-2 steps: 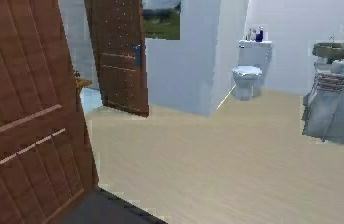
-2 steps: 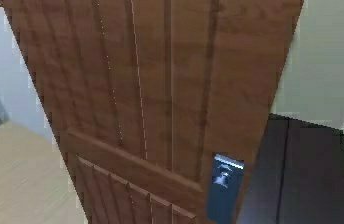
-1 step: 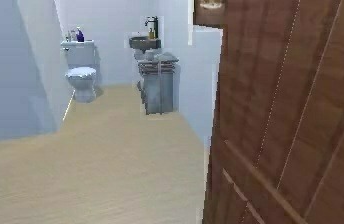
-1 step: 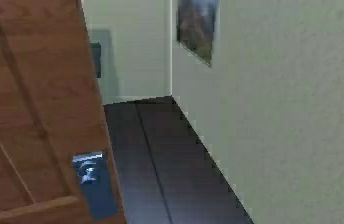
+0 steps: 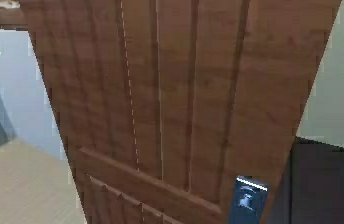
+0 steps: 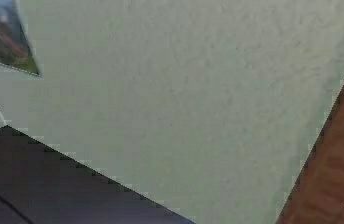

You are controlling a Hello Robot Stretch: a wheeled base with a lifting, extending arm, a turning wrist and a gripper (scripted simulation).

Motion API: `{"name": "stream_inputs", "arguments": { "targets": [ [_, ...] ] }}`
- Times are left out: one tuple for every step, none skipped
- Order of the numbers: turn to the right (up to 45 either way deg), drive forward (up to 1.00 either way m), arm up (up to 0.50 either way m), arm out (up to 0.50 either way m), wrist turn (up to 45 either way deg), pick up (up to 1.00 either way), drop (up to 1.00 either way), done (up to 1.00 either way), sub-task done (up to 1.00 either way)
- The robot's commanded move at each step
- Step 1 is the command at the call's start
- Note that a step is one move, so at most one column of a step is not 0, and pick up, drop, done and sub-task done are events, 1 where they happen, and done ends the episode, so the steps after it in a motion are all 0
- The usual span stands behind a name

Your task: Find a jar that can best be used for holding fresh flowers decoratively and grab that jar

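A brown wooden door [image 5: 180,100] with vertical planks stands close ahead and covers most of the forward view. Low on its right side sits a small dark handle plate [image 5: 248,198]. At the right edge of the arm side view a strip of the same brown wood [image 6: 338,160] shows.
A pale green wall [image 6: 180,90] runs close along the arm side view, with dark floor [image 6: 50,185] below it. A picture [image 6: 5,35] hangs on that wall at the upper left. Light floor [image 5: 20,185] lies left of the door, dark floor [image 5: 320,185] to its right.
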Motion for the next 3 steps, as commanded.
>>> {"name": "stream_inputs", "arguments": {
  "targets": [
    [45.0,0.00,0.00,0.00,0.0,0.00,0.00,0.00,0.00],
    [39.0,0.00,0.00,0.00,0.0,0.00,0.00,0.00,0.00],
    [0.0,0.50,0.00,0.00,0.0,0.00,0.00,0.00,0.00]
  ]
}}
